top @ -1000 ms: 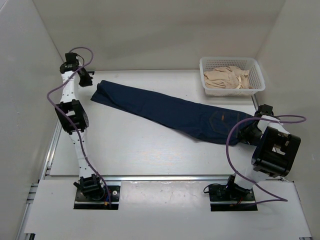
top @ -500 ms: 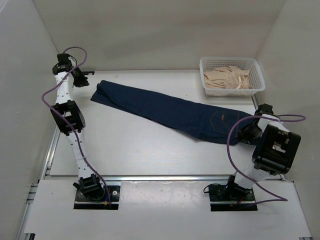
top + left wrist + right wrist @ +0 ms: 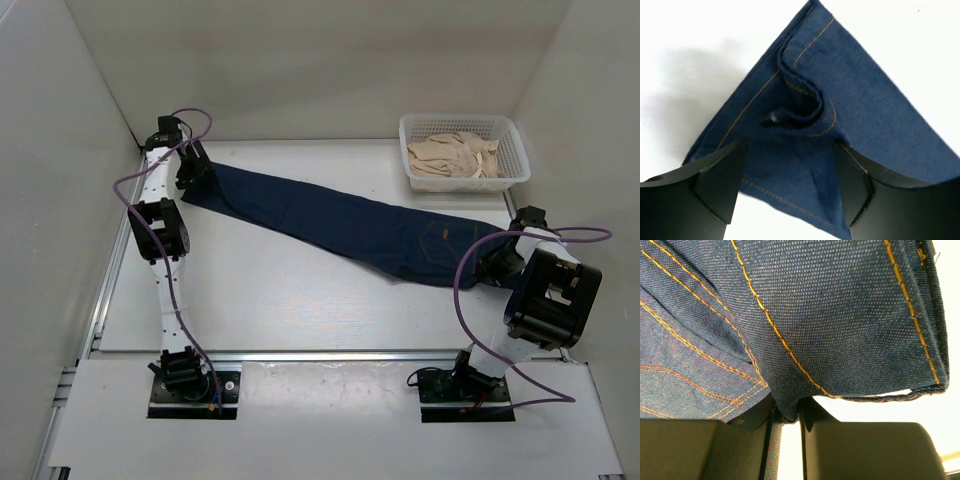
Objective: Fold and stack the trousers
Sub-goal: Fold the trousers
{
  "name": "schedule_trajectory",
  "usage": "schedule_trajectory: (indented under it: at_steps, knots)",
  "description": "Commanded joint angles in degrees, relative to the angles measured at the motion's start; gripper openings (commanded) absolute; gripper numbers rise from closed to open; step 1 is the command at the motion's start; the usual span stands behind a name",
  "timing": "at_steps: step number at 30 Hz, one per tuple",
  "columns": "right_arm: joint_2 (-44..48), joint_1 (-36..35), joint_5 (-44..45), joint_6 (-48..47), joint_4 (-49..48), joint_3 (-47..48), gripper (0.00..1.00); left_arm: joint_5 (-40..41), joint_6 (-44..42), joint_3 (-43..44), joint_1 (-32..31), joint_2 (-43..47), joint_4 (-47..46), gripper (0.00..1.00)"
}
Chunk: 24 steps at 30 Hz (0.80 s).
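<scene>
Under the spread left pincer [image 3: 789, 152] lie the trousers [image 3: 865, 100].

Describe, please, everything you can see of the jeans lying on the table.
The dark navy denim jeans, sewn with tan stitching, lie flat on the white table. The legs are laid together in one long band that runs diagonally from far left to near right. The waist end, with a stitched pocket, is at the right, where the right gripper pinches a fold of its edge. The hem end is rumpled, and the left gripper hangs open over it.
</scene>
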<state>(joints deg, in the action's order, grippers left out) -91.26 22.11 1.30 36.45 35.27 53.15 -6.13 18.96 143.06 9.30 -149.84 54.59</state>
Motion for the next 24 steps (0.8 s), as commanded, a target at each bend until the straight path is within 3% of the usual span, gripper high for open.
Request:
schedule_trajectory:
  at_steps: [1, 8, 14, 17, 19, 24]
  knots:
    - [-0.49, 0.04, 0.28, -0.76, 0.15, 2.23, 0.0, 3.66, 0.11, 3.71, -0.16, -0.72, -0.89, 0.8]
    - [-0.49, 0.04, 0.9, -1.29, 0.68, 2.23, 0.0, 2.18, 0.64, 6.34, -0.16, -4.58, -2.03, 0.74]
    - [-0.49, 0.04, 1.42, -1.29, 0.68, 2.23, 0.0, 1.56, 0.64, 6.35, -0.16, -4.58, -3.08, 0.46]
    - [-0.49, 0.04, 1.42, -1.29, 0.68, 2.23, 0.0, 2.87, 0.64, 5.13, -0.16, -3.1, -3.08, 0.21]
    - [-0.49, 0.04, 1.42, -1.29, 0.68, 2.23, 0.0, 2.88, 0.64, 4.6, -0.16, -1.6, -3.08, 0.11]
    - [-0.49, 0.04, 1.42, -1.29, 0.68, 2.23, 0.0, 4.98, 0.64, 1.78, -0.16, 4.98, -3.08, 0.11]
